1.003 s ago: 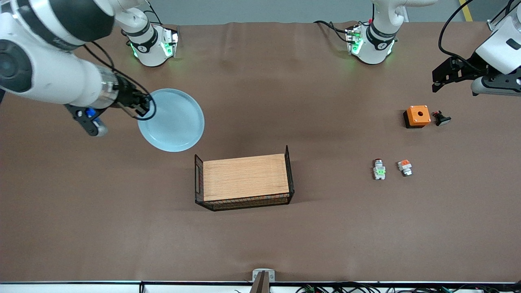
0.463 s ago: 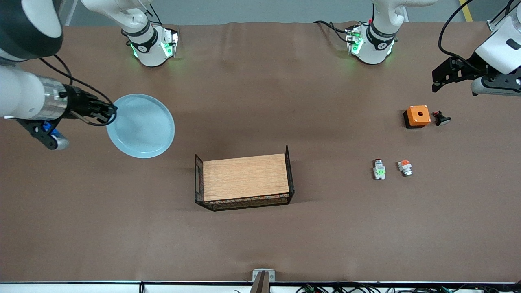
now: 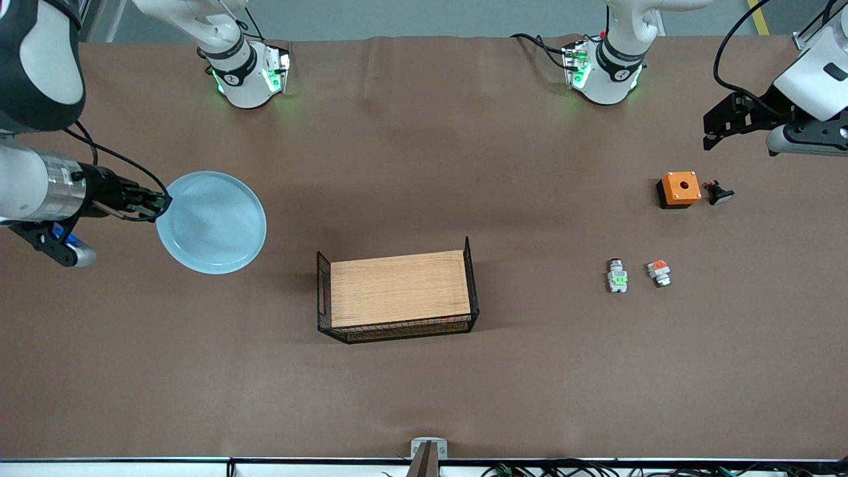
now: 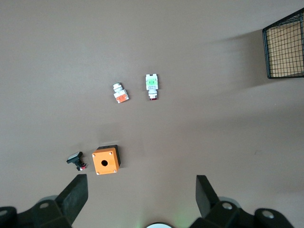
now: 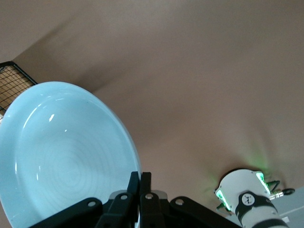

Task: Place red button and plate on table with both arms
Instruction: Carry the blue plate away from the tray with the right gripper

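Your front camera looks down across the table [image 3: 424, 397] facing both bases; both wrist cameras look down, sharing the wooden board [image 3: 397, 288].

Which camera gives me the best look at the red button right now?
The left wrist view: the red button shows larger there, green block and red tip clear. The front view shows it tiny; the right wrist view misses it.

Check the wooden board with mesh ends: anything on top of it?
Nothing shows on the wooden board; its whole top is bare between the mesh ends. What lies under it is covered. The plate hangs off the right gripper, clear of the board.
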Controlling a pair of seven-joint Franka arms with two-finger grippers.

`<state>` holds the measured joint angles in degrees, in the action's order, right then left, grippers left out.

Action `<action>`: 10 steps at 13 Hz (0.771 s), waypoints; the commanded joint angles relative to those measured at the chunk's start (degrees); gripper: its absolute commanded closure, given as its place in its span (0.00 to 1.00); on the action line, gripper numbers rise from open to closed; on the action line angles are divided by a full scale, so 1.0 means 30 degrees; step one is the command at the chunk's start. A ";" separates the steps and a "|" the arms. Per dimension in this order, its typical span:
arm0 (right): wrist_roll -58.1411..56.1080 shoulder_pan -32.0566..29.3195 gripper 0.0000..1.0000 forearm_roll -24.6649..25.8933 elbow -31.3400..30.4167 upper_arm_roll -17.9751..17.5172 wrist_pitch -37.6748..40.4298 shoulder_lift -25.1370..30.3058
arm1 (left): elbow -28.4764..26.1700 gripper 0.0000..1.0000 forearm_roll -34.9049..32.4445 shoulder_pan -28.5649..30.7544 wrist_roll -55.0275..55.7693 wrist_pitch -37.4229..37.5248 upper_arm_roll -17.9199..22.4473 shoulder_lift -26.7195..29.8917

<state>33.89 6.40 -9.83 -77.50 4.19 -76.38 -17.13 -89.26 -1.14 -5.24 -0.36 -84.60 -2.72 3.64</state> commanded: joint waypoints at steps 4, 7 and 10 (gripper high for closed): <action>-0.5692 -0.2160 1.00 0.0464 -0.2931 -0.0139 -0.3625 0.0026 | -0.0451 0.00 -0.0206 -0.0039 -0.0086 -0.0158 -0.0031 0.0456; -0.8506 -0.2104 1.00 0.0435 -0.5127 0.0798 -0.6318 0.0142 | -0.0451 0.00 -0.0206 -0.0039 -0.0057 -0.0187 -0.0031 0.0427; -1.0938 -0.1957 1.00 0.0202 -0.8113 0.1589 -0.9686 0.0784 | -0.0480 0.00 -0.0206 -0.0039 -0.0056 -0.0217 -0.0031 0.0398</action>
<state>5.29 0.09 -8.83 -94.98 7.71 -100.34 -18.24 -89.44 -1.14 -5.24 -0.36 -84.61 -2.72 3.64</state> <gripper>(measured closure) 0.969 0.000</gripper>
